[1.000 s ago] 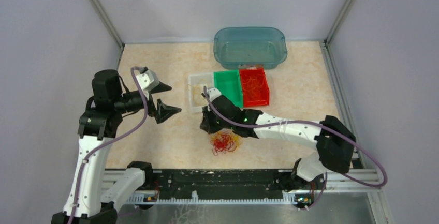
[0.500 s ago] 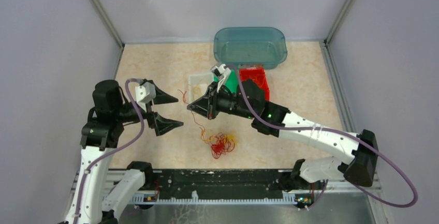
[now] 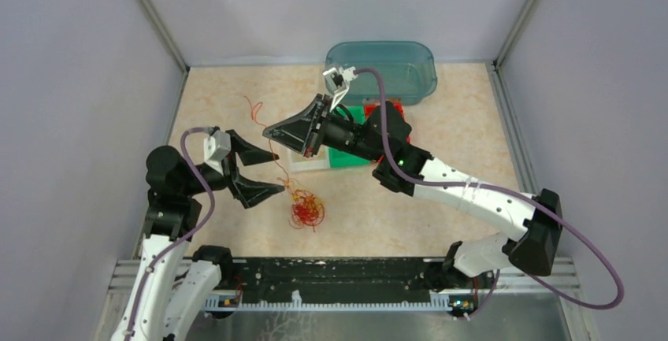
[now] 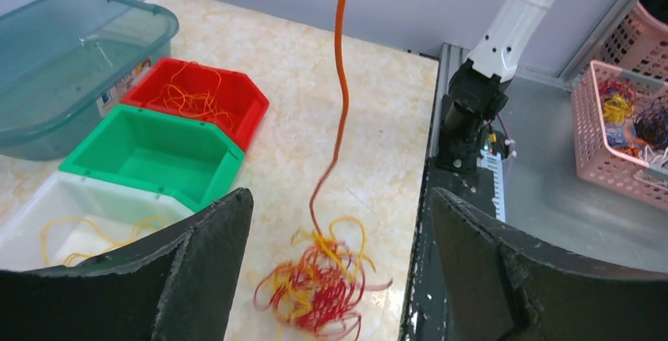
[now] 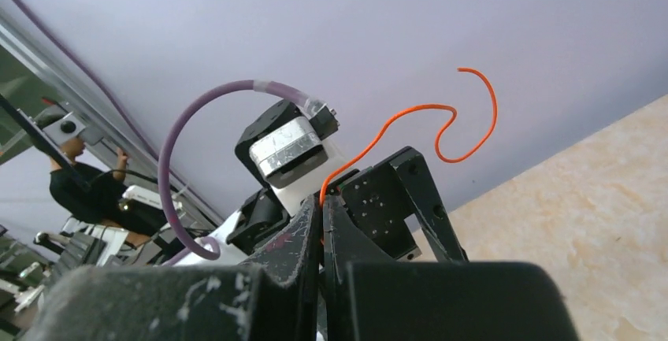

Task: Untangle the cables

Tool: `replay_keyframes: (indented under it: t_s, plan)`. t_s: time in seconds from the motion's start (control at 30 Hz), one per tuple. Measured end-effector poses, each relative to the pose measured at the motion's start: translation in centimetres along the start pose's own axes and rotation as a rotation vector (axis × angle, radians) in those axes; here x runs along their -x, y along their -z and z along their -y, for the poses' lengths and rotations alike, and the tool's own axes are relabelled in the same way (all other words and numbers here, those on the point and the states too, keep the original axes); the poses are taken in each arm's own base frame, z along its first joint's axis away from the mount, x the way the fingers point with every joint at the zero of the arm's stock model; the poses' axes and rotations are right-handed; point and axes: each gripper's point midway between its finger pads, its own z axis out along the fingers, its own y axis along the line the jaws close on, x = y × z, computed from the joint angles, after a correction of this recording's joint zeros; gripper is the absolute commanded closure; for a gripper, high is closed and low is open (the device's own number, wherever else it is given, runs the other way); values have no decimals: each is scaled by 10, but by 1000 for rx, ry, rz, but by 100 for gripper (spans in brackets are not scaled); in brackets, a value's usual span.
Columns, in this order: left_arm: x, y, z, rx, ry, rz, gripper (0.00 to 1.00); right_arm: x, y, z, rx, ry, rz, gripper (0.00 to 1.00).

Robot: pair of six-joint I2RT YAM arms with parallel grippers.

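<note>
The cables (image 3: 306,211) hang as a small red, orange and yellow clump above the table, seen close up as the clump (image 4: 323,282) in the left wrist view. One orange cable (image 3: 277,166) rises taut from it to my right gripper (image 3: 268,131), which is raised above the table and shut on it. Its free end curls past the shut fingertips (image 5: 323,199) as an orange cable (image 5: 410,113). My left gripper (image 3: 272,172) stands open just left of the clump. The taut orange strand (image 4: 340,97) runs up between its fingers (image 4: 213,239).
A teal tub (image 3: 380,69) sits at the back. In front of it stand a red bin (image 3: 391,106), a green bin (image 3: 346,156) and a white bin (image 3: 299,160), partly under my right arm. A pink basket (image 4: 622,136) sits beyond the table's rail.
My right gripper rose and moved left with the orange cable, drawing it out and lifting the clump off the table and to the left. My left gripper moved toward the clump and its jaws narrowed slightly.
</note>
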Motion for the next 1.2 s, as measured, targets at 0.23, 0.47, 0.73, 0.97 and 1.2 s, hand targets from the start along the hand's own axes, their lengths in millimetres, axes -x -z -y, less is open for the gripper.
replay_keyframes:
  t_s: [0.23, 0.47, 0.73, 0.97, 1.2]
  plan:
    - [15, -10, 6, -53, 18, 55, 36, -7, -21, 5, 28, -23, 5, 100]
    - [-2, -17, -1, -40, 41, 8, 61, 13, -33, -1, 31, 39, 36, 100]
    - [-32, -15, -14, 11, 26, -52, 82, 69, -13, -29, 31, 153, 148, 100]
    - [-55, -12, -24, 49, -21, -104, 77, 100, 5, -36, -1, 206, 203, 100]
    - [-87, -5, -41, 121, -71, -181, 71, 139, 19, -61, -10, 277, 277, 100]
